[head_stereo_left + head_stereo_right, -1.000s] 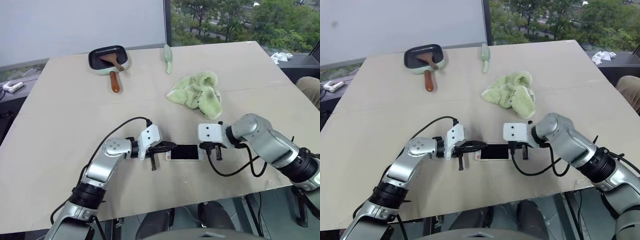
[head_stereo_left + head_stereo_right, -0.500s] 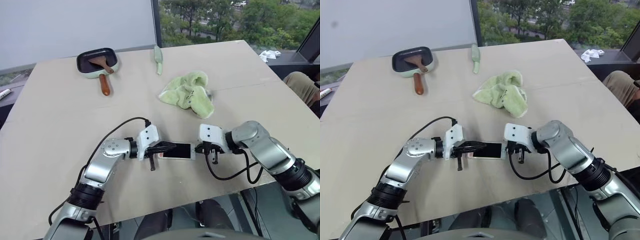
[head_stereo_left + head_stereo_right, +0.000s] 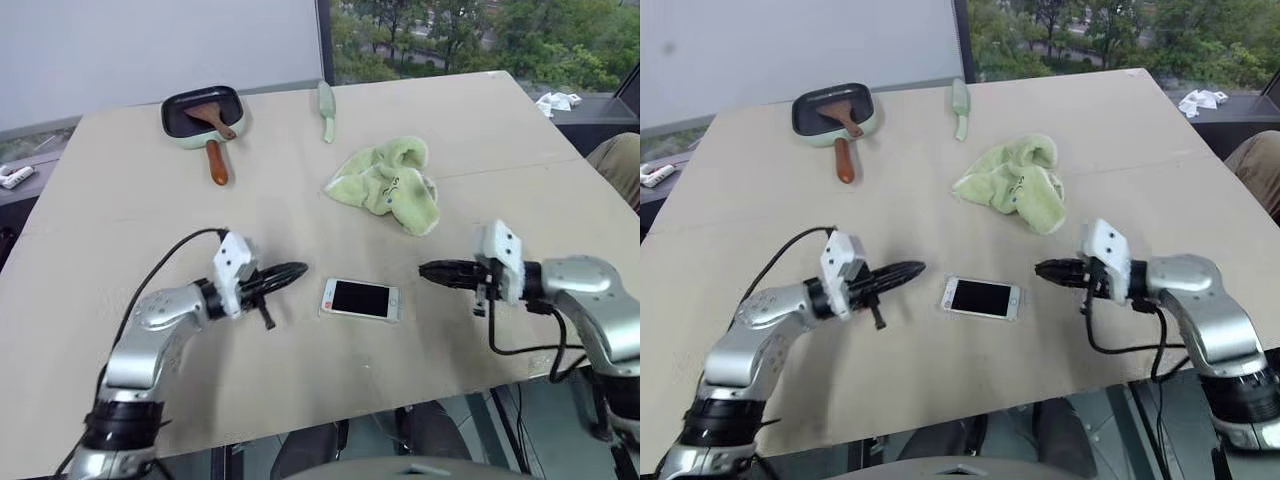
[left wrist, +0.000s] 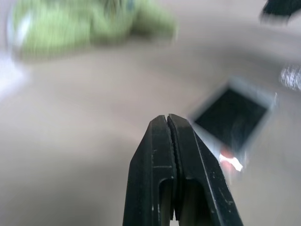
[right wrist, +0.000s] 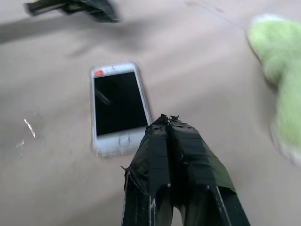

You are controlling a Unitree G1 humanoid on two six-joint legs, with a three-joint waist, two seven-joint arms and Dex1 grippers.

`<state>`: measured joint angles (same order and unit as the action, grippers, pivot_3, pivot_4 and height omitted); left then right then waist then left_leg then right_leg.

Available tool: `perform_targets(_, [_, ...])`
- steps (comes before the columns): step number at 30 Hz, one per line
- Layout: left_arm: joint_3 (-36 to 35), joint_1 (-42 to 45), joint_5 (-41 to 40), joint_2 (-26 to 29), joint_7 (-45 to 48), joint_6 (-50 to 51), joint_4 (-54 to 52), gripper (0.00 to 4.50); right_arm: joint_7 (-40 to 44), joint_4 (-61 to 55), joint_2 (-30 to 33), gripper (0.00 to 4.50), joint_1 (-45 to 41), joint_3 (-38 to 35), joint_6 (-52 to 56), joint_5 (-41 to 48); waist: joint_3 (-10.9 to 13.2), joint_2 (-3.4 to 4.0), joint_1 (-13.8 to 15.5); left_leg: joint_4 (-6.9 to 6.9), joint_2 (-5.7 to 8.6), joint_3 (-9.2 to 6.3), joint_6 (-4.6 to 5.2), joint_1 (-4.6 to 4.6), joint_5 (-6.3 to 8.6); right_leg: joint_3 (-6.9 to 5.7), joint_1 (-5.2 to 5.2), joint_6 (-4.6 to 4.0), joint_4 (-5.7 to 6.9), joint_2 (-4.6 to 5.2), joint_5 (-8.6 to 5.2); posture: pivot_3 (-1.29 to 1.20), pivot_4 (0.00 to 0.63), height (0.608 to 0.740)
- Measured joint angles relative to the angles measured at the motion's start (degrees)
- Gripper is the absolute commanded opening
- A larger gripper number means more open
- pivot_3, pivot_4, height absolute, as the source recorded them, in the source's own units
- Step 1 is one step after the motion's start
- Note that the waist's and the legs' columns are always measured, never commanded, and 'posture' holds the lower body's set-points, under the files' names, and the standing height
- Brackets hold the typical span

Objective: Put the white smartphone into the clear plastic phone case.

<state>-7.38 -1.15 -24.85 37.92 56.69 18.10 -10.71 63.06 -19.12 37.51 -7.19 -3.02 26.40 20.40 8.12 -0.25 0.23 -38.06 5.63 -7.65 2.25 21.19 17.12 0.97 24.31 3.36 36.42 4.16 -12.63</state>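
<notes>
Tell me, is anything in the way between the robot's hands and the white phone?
No. The white smartphone lies flat on bare table between the left gripper and right gripper. The green cloth sits farther back.

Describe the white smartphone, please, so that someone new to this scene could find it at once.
On the beige table, look toward the near edge, between the two shut black tools, left and right. The white smartphone lies flat there, touching neither. Its black screen and white ends set it apart from the fluffy green cloth farther back.

white smartphone (image 5: 118, 106) beyond closed end effector (image 5: 168, 120)
</notes>
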Motion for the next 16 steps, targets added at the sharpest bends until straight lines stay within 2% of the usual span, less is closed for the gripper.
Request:
perform_targets(2, [-1.15, -2.53, 0.06, 0.55, 0.11, -0.3, -0.32, 0.0, 0.49, 0.64, 0.19, 0.04, 3.03, -1.36, -2.51, 0.56, 0.1, 0.09, 0.24, -0.02, 0.0, 0.03, 0.0, 0.01, 0.0, 0.02, 0.0, 0.0, 0.01, 0.0, 0.0, 0.0, 0.15, 0.74])
perform_targets(5, [-4.18, -8.31, -0.06, 1.55, -0.09, -0.67, -1.29, 0.84, 1.27, 3.17, 0.39, 0.95, 8.34, -4.78, -6.82, 1.45, 0.16, 0.14, 0.58, -0.02, -0.02, 0.03, 0.01, -0.14, 0.0, 0.02, -0.17, 0.0, 0.01, 0.01, 0.0, 0.0, 0.15, 0.74])
perform_targets(6, [-5.26, -9.99, -0.05, 1.73, -0.02, -1.39, -1.56, 1.37, 1.38, 4.64, 0.6, 1.5, 9.7, -5.75, -8.05, 1.59, 0.16, 0.13, 0.61, -0.02, -0.02, 0.02, 0.01, -0.21, 0.01, 0.0, -0.25, 0.0, 0.0, 0.01, 0.0, 0.0, 0.15, 0.74])
perform_targets(9, [-7.55, -13.83, 0.01, 2.34, 0.64, -3.39, -1.72, 2.59, 2.22, 8.65, 1.45, 2.76, 13.86, -8.23, -11.48, 1.71, 0.18, 0.15, 0.73, -0.01, -0.02, 0.02, 0.03, -0.29, 0.02, -0.02, -0.35, 0.0, -0.02, 0.03, -0.01, 0.0, 0.15, 0.74])
perform_targets(12, [-8.07, -14.93, 0.55, 2.31, 0.47, -5.18, -1.9, 4.13, 4.22, 10.71, 1.55, 4.28, 15.45, -9.7, -13.72, 3.4, 0.21, 0.17, 0.67, -0.01, -0.03, 0.03, 0.03, -0.33, 0.02, -0.01, -0.39, 0.0, -0.02, 0.03, -0.01, 0.0, 0.15, 0.74])
perform_targets(13, [-8.04, -14.96, 1.13, 2.29, 0.21, -6.04, -2.23, 4.46, 4.87, 10.73, 1.66, 4.5, 15.45, -10.08, -14.21, 4.31, 0.22, 0.18, 0.62, -0.01, -0.03, 0.04, 0.03, -0.35, 0.02, -0.01, -0.41, 0.0, -0.02, 0.03, -0.01, 0.0, 0.15, 0.74])
perform_targets(16, [-7.95, -15.02, 2.35, 2.04, -0.93, -7.67, -2.93, 4.46, 5.99, 11.63, 2.64, 4.5, 15.35, -11.0, -15.71, 5.26, 0.22, 0.18, 0.57, -0.01, -0.03, 0.05, 0.03, -0.39, 0.02, 0.01, -0.44, 0.0, -0.05, 0.03, -0.01, 0.0, 0.15, 0.74])
